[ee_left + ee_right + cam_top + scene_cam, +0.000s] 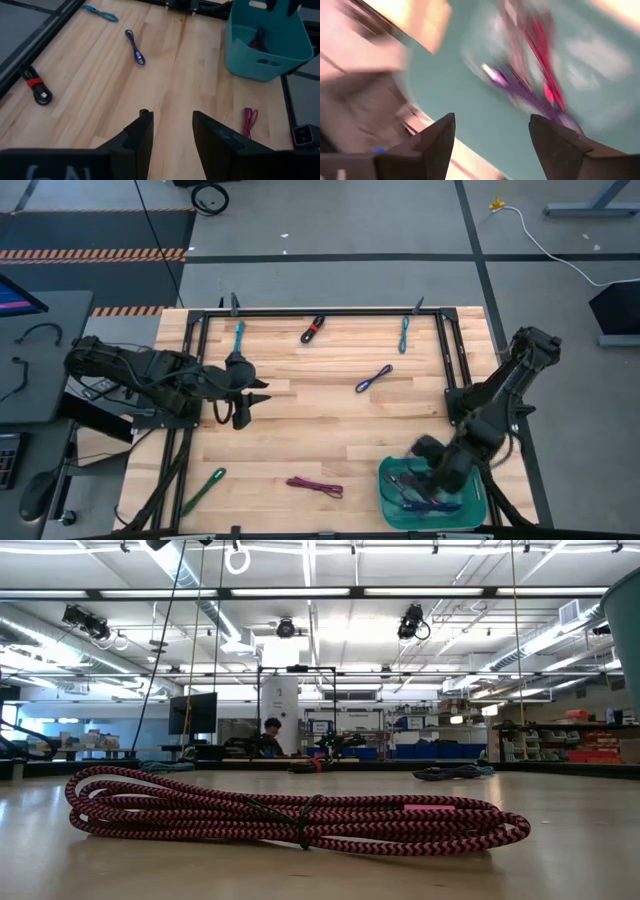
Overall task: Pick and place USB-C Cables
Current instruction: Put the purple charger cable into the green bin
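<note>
Several folded cable bundles lie flat on the wooden table: two teal ones, a red-black one, a purple one, a green one and a magenta one, which lies close in the low view. More cables, purple and magenta, lie inside the teal bin. My right gripper hangs open above the bin's inside. My left gripper is open over bare wood at the table's left, holding nothing.
A black metal frame runs along the table's far edge and both sides. In the left wrist view the purple cable, red-black cable, magenta cable and bin lie ahead. Bare wood spans the table's middle.
</note>
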